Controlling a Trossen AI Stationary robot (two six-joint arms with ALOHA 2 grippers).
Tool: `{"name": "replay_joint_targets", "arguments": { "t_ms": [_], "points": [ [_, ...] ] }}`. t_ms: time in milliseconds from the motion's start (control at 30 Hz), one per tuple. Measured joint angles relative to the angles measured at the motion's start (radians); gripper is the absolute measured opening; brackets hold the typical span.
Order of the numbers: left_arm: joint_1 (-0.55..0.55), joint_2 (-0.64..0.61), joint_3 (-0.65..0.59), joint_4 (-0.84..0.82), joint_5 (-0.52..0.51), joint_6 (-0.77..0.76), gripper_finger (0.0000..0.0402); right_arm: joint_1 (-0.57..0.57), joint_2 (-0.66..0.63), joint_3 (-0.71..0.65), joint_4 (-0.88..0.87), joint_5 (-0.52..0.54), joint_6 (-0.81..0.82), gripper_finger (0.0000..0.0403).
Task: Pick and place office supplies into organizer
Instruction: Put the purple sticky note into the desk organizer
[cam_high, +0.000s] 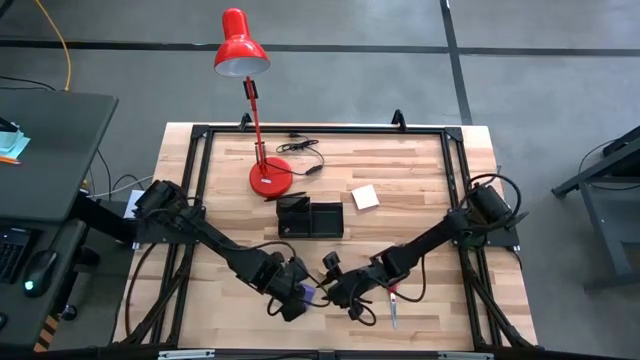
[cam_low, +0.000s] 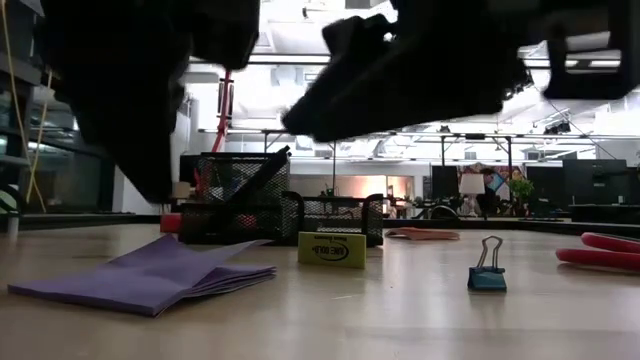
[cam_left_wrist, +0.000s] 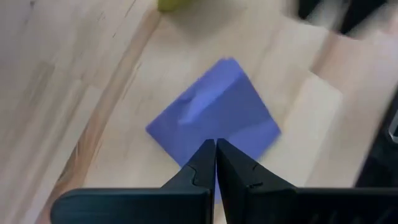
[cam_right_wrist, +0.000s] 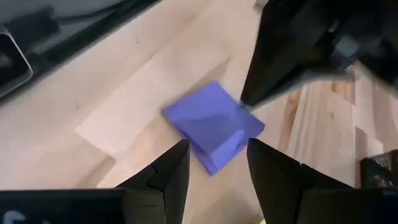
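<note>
Purple note pad lies flat on the wooden counter, on the near side of the black mesh organizer. Left pincer, fingers pressed together, hangs over one corner of the pad; right pincer, fingers partly open, faces the opposite edge, equally near. Open office room beyond.

The purple pad lies flat on the bench near its front edge, its top sheets a little lifted. The yellow pad lies in front of the black organizer. The red-handled scissors lie at the front right
</note>
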Motion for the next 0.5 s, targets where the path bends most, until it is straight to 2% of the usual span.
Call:
{"name": "replay_joint_targets", "arguments": {
  "t_ms": [133, 233, 500],
  "points": [
    [-0.006, -0.001, 0.079, -0.135, 0.034, 0.029, 0.0, -0.007, 0.034, 0.001, 0.062, -0.025, -0.088, 0.0154],
    [-0.025, -0.001, 0.112, -0.176, 0.041, 0.042, 0.0, -0.006, 0.087, 0.032, 0.076, -0.032, -0.125, 0.0154],
    [-0.102, -0.002, 0.112, -0.232, 0.046, -0.047, 0.0, 0.012, 0.196, 0.167, 0.029, 0.073, -0.227, 0.0154]
  ]
}}
